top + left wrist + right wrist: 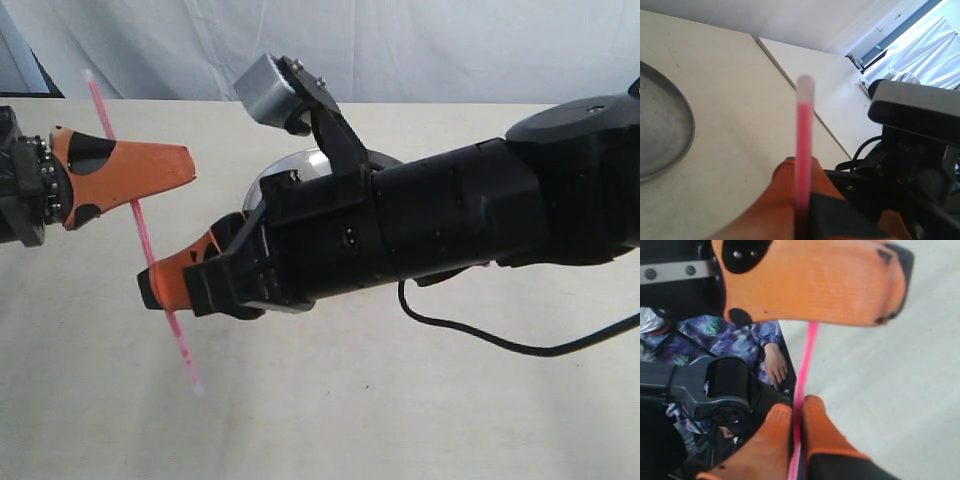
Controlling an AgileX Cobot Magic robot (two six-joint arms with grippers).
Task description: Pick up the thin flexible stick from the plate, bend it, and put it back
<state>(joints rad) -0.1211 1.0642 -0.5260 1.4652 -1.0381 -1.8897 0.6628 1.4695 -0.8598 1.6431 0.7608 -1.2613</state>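
Right arm (450,225): big and black, nearest the camera, fills the middle and right of the outside view.
Right jaws (160,287): orange, pressed together on the stick, low and left of the middle in the outside view. The right wrist view shows the two tips with the stick pinched between them.
Left jaws (135,170): orange, at the left edge of the outside view, shut on the stick higher up. In the left wrist view the stick comes straight up out of the orange tips.
Stick (140,225): thin and pink, held up in the air, off the plate. It slants from the upper left down to below the right jaws. It looks about straight, not bent yet.
Plate (300,165): shiny and round, on the worktop, mostly hidden behind the right arm. Its edge also shows at the left side of the left wrist view (670,130).
Worktop (350,410): pale, bare in front.
Step now: I think both arms hold the stick ready to bend it.
What could go wrong: the stick is so thin it could slip out of one pair of jaws when they push together. Then it would spring away and drop off the plate.
Also: a push that is too hard or too quick could kink or snap it.
Also: the two sets of jaws are near each other and could bump.
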